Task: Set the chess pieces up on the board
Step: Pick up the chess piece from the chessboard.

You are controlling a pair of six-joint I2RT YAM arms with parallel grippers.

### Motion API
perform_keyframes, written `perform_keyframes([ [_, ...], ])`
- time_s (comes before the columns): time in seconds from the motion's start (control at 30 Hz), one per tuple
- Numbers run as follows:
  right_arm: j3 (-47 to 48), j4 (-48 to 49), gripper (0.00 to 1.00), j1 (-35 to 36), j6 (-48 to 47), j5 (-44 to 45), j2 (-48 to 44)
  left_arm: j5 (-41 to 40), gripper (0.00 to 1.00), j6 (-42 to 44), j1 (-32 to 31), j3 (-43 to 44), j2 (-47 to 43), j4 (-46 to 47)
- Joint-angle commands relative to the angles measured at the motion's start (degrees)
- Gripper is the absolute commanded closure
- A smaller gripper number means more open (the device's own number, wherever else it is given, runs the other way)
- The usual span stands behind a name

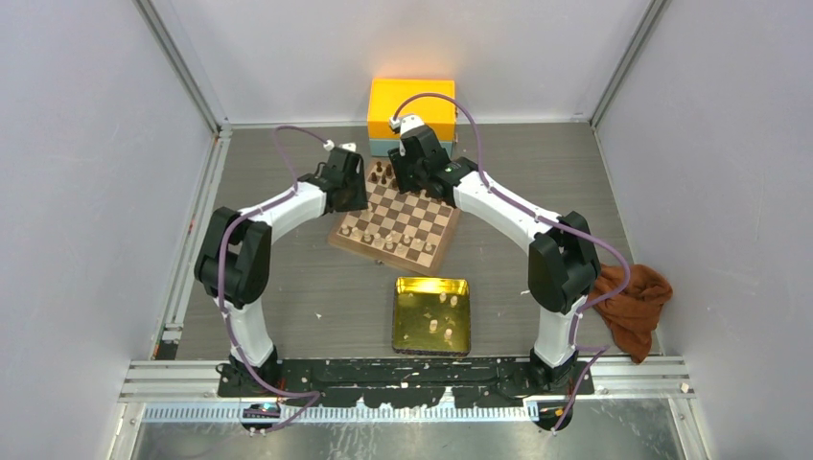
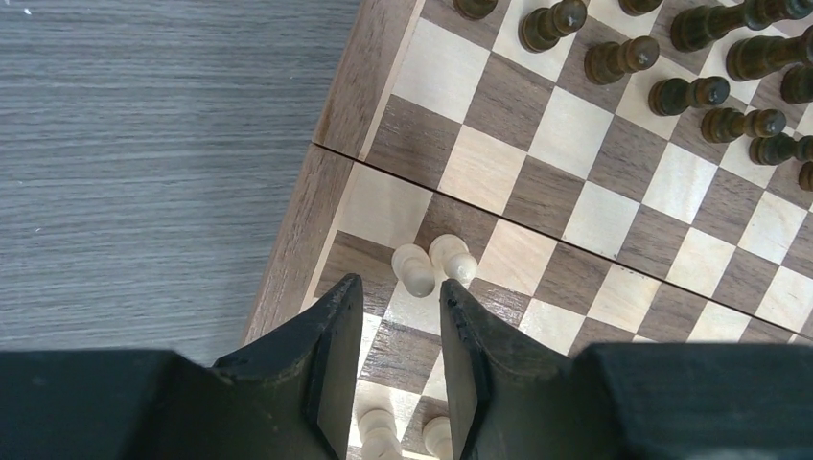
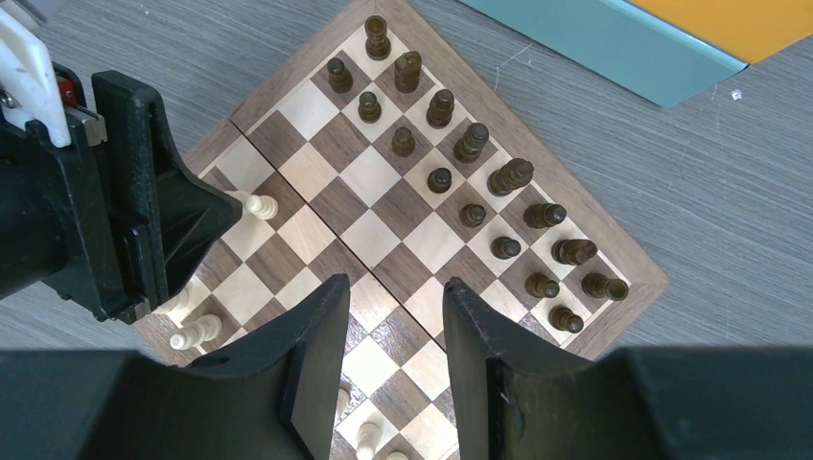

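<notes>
Left wrist cam: left gripper (image 2: 401, 302) hangs low over the board (image 2: 585, 216), close to its side edge. Its fingers (image 2: 331, 355) stand apart w/ a narrow gap and nothing is gripped btwn them. Two cream pieces (image 2: 414, 269) stand touching each other just past the fingertips, a square or two in from that edge. More cream ones show thru the gap, lower down. Right wrist cam: right gripper (image 3: 388, 292) hovers above the board's middle, fingers part open, empty. Dark pieces (image 3: 472, 142) fill two full rows along the board edge nearest the orange box (image 3: 748, 24). One cream piece sits just beside the left gripper's fingertip, and a few more are near the opposite corner, partly hidden by that gripper. Top external cam: board lies turned at an angle on the grey table (image 1: 288, 287), toward its far edge, w/ both grippers over the far half. Cream pieces line part of the board's near edge. Gold tray (image 1: 397, 316) lies nearer the arm bases, apart from the board, w/ a few cream pieces loose inside. Brown cloth (image 1: 633, 302) is bunched at the table's right edge by the right arm.
</notes>
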Motion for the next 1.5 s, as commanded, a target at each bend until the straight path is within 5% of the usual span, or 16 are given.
perform_keyframes([
  [0.0,0.8,2.6,0.54,-0.3,0.4,0.0,-2.0,0.8,0.64,0.9,0.4,2.9,0.6,0.6],
  [0.6,1.1,3.2,0.54,-0.4,0.5,-0.2,-1.1,0.7,0.7,1.7,0.5,4.5,2.4,0.2],
  [1.47,0.1,3.7,0.54,-0.6,0.9,-0.5,-2.2,-0.4,0.93,1.5,0.5,2.9,-1.2,-0.6],
])
